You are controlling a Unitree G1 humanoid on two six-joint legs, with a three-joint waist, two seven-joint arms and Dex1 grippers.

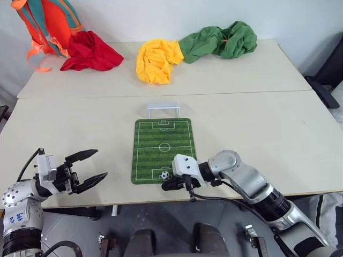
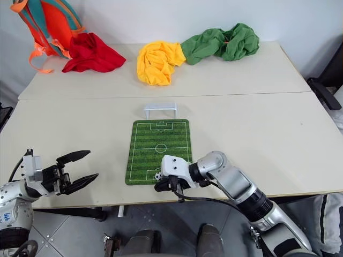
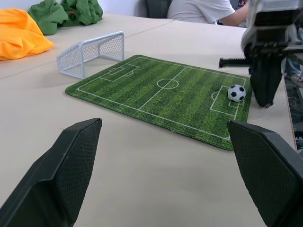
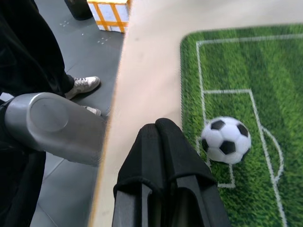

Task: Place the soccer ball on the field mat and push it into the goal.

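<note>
The soccer ball [image 1: 165, 174] rests free on the near end of the green field mat [image 1: 163, 142], inside the near penalty box. Past the mat's far end stands the white goal [image 1: 163, 108], its mouth facing the mat. My right gripper [image 1: 166, 186] is shut with nothing in it, and it sits at the mat's near edge just behind and beside the ball [image 4: 226, 140]. My left gripper [image 1: 101, 164] hovers open and empty over the table to the left of the mat, pointing toward it.
A red cloth [image 1: 91, 52], a yellow cloth [image 1: 157, 60] and a green cloth [image 1: 220, 41] lie on the far table, with an orange backpack [image 1: 45, 24] at its left corner. The table's front edge runs just behind my right gripper. A person in a white shirt [image 3: 203, 9] sits beyond the table.
</note>
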